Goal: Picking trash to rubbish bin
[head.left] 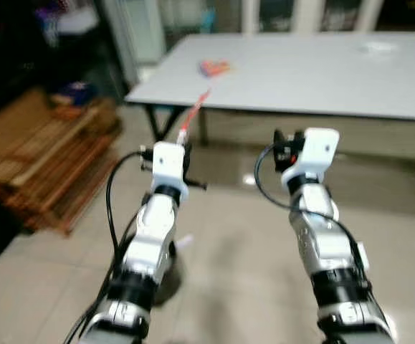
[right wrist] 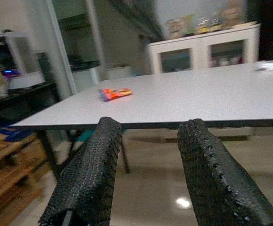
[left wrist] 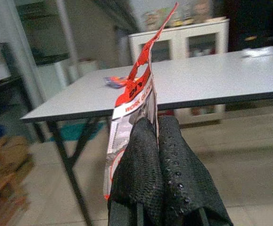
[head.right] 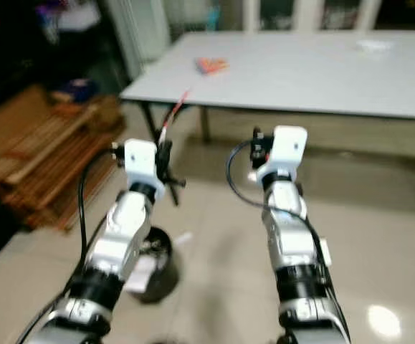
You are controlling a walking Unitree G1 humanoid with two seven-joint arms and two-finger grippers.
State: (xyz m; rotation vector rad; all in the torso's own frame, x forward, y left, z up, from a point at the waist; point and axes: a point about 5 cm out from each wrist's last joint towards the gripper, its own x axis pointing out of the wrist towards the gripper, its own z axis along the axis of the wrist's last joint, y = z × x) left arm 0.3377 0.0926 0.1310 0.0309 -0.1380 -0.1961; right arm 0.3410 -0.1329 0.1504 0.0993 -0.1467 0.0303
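My left gripper (left wrist: 156, 136) is shut on a red and white glove wrapper (left wrist: 135, 89), held upright in the air short of the table's near left corner; the wrapper (head.left: 193, 115) sticks up from the raised left arm. A black rubbish bin (head.right: 153, 269) stands on the floor beneath the left arm. My right gripper (right wrist: 148, 141) is open with nothing between its fingers, raised beside the left one. An orange snack wrapper (right wrist: 115, 93) lies on the white table (head.left: 322, 72) near its left end; the same orange snack wrapper (head.left: 213, 68) lies ahead of the left arm.
A stack of wooden racks (head.left: 46, 161) stands on the floor at the left. The table has black legs (head.left: 157, 125) near its left corner. White cabinets (right wrist: 207, 47) stand beyond the table. Something small and pale (head.left: 378, 47) lies far right on the table.
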